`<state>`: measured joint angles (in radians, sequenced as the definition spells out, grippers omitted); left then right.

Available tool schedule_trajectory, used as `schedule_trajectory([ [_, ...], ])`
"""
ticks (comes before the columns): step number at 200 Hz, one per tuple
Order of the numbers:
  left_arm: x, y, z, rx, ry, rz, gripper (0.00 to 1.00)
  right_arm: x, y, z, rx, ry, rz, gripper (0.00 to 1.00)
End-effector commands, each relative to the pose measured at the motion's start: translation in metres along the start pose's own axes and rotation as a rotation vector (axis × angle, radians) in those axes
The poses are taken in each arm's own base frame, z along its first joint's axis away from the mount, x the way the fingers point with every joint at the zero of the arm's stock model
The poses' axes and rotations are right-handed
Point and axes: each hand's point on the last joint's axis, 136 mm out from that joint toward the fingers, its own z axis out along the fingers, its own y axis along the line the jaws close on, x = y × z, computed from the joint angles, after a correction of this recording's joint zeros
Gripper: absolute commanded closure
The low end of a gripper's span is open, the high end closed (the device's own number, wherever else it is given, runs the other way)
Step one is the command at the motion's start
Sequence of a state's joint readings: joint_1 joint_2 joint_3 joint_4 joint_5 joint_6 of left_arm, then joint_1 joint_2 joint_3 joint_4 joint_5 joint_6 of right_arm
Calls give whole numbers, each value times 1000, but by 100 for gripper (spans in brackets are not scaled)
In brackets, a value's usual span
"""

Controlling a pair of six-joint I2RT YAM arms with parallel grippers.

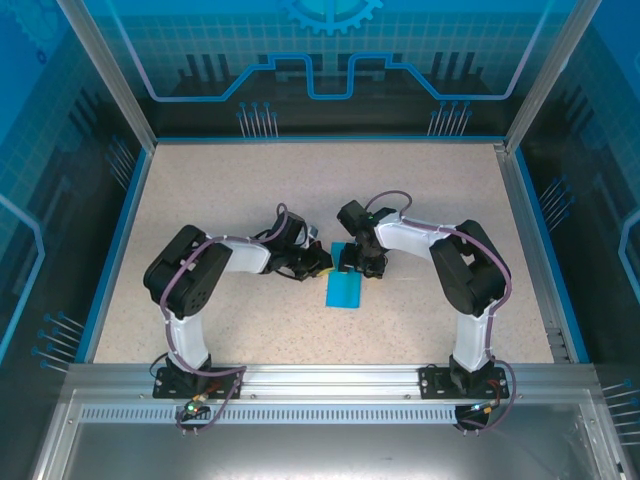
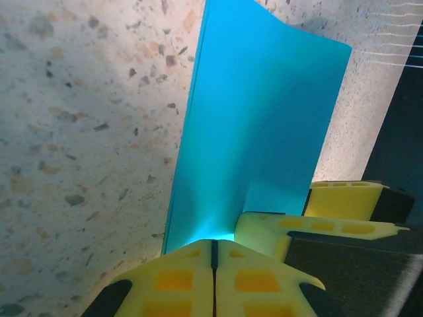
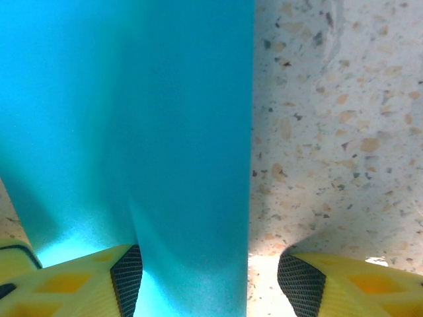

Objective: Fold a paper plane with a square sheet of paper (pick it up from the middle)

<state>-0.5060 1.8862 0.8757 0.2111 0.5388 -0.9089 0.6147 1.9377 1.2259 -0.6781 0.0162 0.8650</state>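
Left wrist, left fingers (image 2: 258, 281) clamped on square sheet of paper (image 2: 258, 132), right wrist, right fingers (image 3: 73, 284) apart astride its edge

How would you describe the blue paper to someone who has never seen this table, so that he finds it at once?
On the speckled beige table, go to the middle, where the left arm and the right arm meet. The sheet of paper lies there, its middle at their jaws. It is a thin turquoise rectangle; its neighbours, the arms, are black and white.
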Motion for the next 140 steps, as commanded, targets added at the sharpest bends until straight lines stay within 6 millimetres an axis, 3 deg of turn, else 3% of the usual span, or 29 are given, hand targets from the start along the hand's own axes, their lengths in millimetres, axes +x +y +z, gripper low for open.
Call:
schedule_trajectory([
  [1, 1, 0, 4, -23, 13, 18, 94, 30, -30, 67, 93, 140, 31, 36],
  [105, 5, 24, 8, -121, 33, -6, 95, 31, -26, 67, 78, 146, 40, 36],
  [140, 7, 35, 9, -164, 43, -20, 96, 21, -10, 47, 0, 97, 24, 35],
])
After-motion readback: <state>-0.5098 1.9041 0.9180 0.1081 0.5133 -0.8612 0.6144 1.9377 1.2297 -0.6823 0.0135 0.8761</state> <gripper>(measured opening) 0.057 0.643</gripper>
